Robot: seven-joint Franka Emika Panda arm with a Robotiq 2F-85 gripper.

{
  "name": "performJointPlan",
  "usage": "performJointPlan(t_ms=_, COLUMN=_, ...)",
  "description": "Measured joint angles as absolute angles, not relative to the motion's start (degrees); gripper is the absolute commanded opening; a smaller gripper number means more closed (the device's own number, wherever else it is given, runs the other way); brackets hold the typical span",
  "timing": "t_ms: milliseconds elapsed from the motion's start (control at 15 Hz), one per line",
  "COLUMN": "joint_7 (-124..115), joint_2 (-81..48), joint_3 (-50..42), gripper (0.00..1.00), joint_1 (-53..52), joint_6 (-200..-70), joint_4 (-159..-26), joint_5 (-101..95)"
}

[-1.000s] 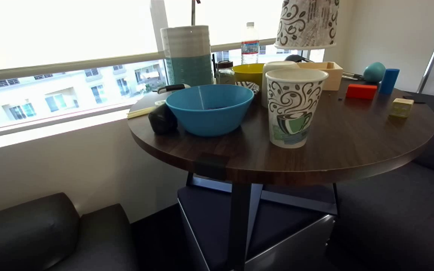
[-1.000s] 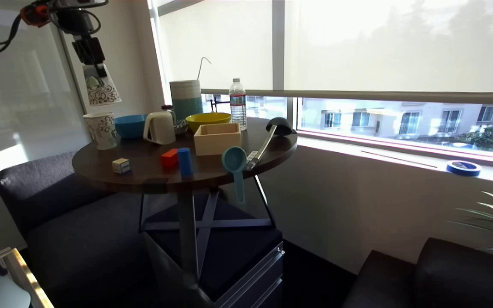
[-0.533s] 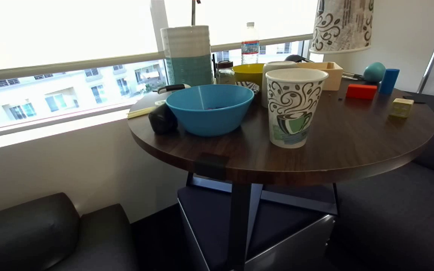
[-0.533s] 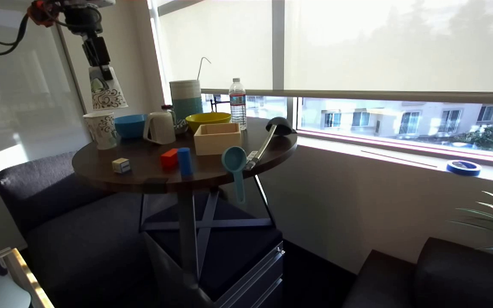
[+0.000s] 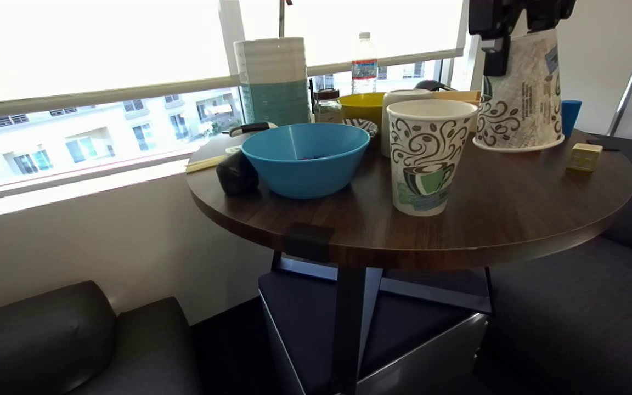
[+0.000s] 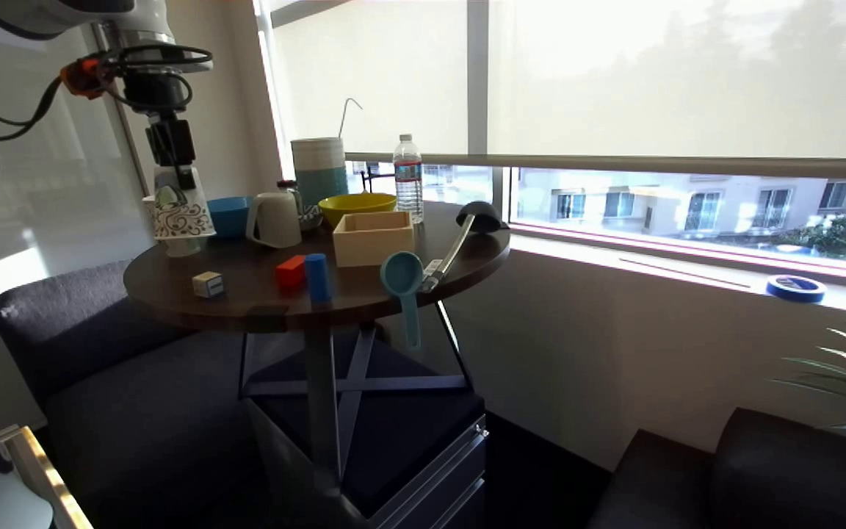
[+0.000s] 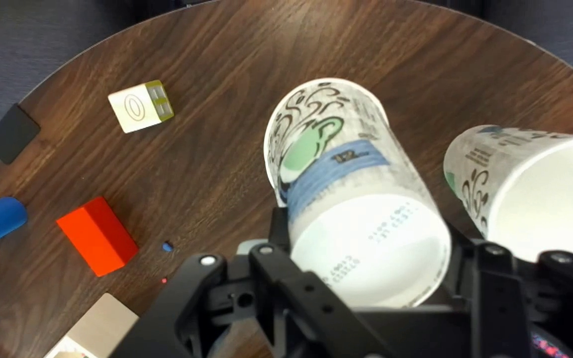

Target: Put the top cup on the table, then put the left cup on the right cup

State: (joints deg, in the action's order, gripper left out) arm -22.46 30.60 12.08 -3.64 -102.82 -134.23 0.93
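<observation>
Gripper (image 7: 368,232) clamped on upturned top cup (image 7: 348,184) near its base, centre of wrist frame. Cup's long axis near vertical, mouth down; table (image 5: 502,219) lies directly under the jaws, so likely lower and let go next. Rim looks just off the table. Wrist view puts upright cup (image 7: 527,186) at right edge, apart; in an exterior view the top cup (image 6: 181,213) hides most of that.

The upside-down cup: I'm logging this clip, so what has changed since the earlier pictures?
In an exterior view, the upside-down cup has moved right and come down toward the table; whether its rim touches is unclear. The end effector descended with it, keeping hold. The standing cup and blue bowl stayed put.
</observation>
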Motion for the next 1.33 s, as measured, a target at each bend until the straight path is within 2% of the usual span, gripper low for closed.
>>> performJointPlan(t_ms=67, joint_7=-22.43, joint_2=30.72, joint_3=12.06, gripper=0.65, joint_1=-3.67, joint_6=-102.89, joint_4=-134.35, joint_5=0.93)
performJointPlan(t_ms=133, joint_7=-22.40, joint_2=30.90, joint_3=12.05, gripper=0.40, joint_1=-3.70, joint_6=-102.90, joint_4=-134.41, joint_5=0.93)
performJointPlan(t_ms=400, joint_7=-22.24, joint_2=31.07, joint_3=12.02, gripper=0.40, joint_1=-3.86, joint_6=-104.31, joint_4=-135.18, joint_5=1.03)
performJointPlan(t_ms=800, joint_7=-20.54, joint_2=31.49, joint_3=11.83, gripper=0.40, joint_1=-4.50, joint_6=-115.24, joint_4=-141.16, joint_5=1.08)
performJointPlan(t_ms=867, joint_7=-20.41, joint_2=31.75, joint_3=11.68, gripper=0.90, joint_1=-4.51, joint_6=-116.22, joint_4=-142.15, joint_5=1.08)
performJointPlan(t_ms=1067, joint_7=-20.11, joint_2=32.85, joint_3=11.14, gripper=0.99, joint_1=-4.54, joint_6=-117.42, joint_4=-144.23, joint_5=1.08)
performJointPlan(t_ms=1333, joint_7=-20.09, joint_2=35.10, joint_3=10.99, gripper=1.00, joint_1=-4.54, joint_6=-117.41, joint_4=-144.45, joint_5=0.99)
